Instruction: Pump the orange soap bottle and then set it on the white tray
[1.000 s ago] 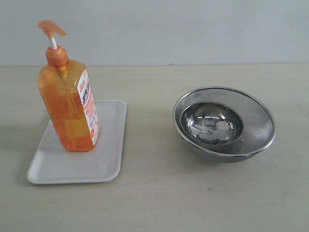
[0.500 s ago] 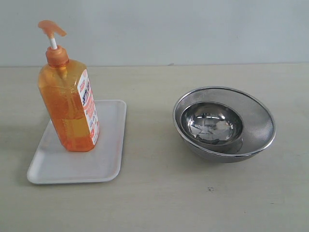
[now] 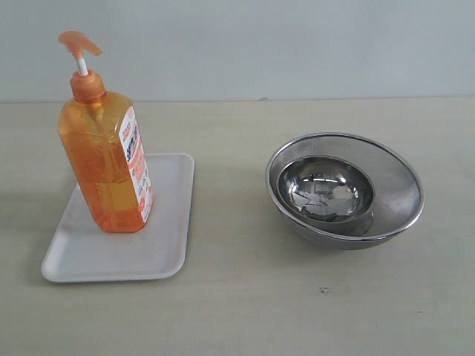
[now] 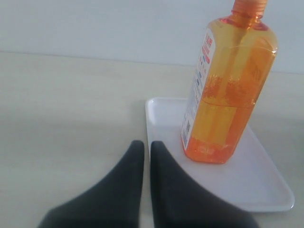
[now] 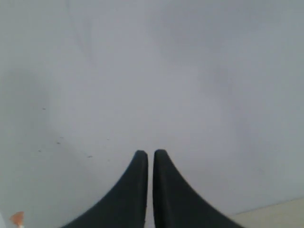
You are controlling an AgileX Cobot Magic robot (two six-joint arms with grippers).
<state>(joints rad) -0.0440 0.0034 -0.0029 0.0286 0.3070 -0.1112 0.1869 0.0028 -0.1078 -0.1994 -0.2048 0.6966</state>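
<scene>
Nothing moved: one bottle (image 3: 107,167), one tray (image 3: 162,252), two bowls (image 3: 326,189).

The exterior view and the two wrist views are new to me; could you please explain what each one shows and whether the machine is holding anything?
This is a robot with two arms, each ending in a two-fingered gripper. The exterior view comes from a camera off the arms. On the table an orange soap bottle stands upright on a white tray, and to the right a small steel bowl sits inside a wider mesh bowl. Neither arm shows there. Each wrist view is taken from one arm's wrist. The left gripper is shut and empty, apart from the bottle and tray ahead of it. The right gripper is shut too, facing a grey surface. Nothing is held.
</scene>
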